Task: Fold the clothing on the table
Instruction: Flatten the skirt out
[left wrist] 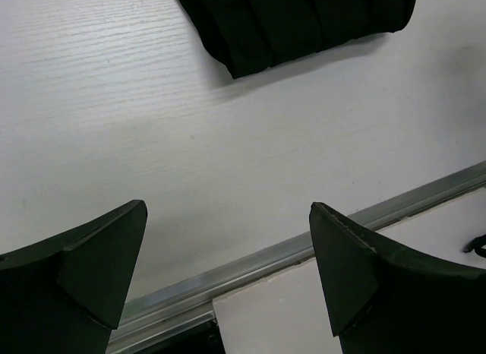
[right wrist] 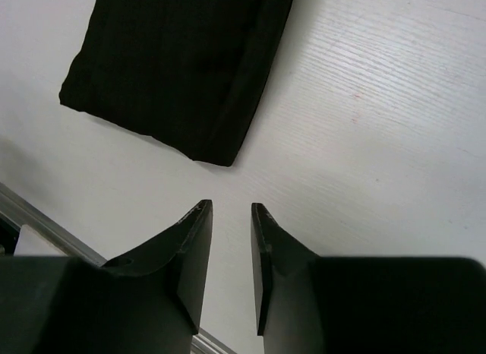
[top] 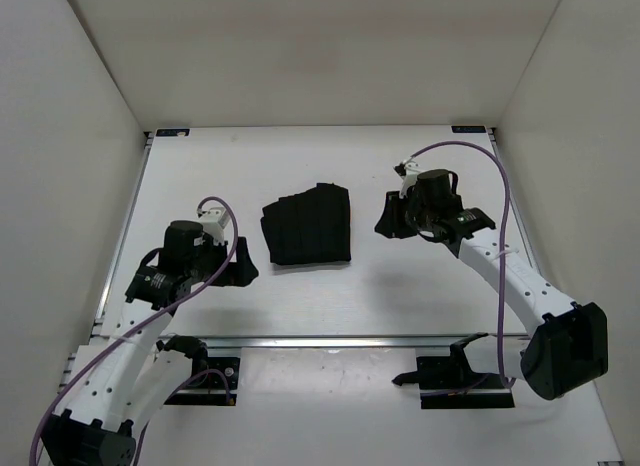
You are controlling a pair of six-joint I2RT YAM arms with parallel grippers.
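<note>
Black clothing (top: 308, 224) lies between the wide-apart left pincer (top: 245, 261) and narrowly parted right pincer (top: 390, 216).

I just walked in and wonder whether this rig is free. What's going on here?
Two robot arms are set up to fold a black pleated garment. It lies as a compact folded rectangle in the middle of the white table, and neither arm is touching it. The left gripper is off to its left side, jaws wide open and empty. The right gripper is off to its right side, jaws only narrowly apart, with nothing between them.
</note>
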